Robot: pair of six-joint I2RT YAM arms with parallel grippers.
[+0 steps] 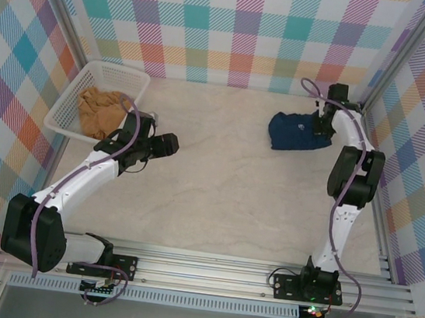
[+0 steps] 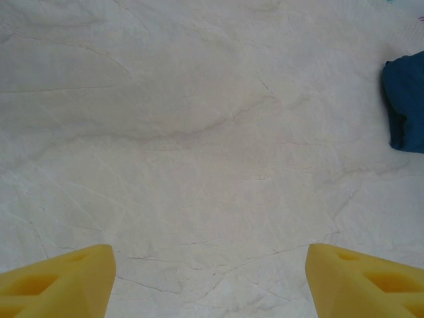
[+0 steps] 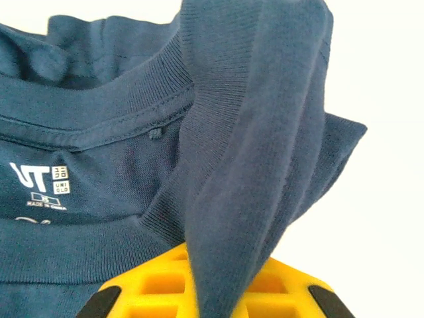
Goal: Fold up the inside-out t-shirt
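Your inside-out t-shirt (image 1: 298,131) lies bunched at the far right of the tabletop (image 1: 224,192). Expect light, limp cloth that sags from a pinch, so its ribbed collar looks the firmest hold. The right end effector (image 1: 323,125) is clamped on a fold by that collar, while the left end effector (image 1: 169,144) hangs with fingers apart over smooth, bare surface, well apart from the shirt and near a white basket (image 1: 118,70).

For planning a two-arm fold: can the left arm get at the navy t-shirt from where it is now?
Probably, at a stretch. Only bare table lies between the open left end effector and the t-shirt, yet it sits far right, its collar pinched by the right end effector.
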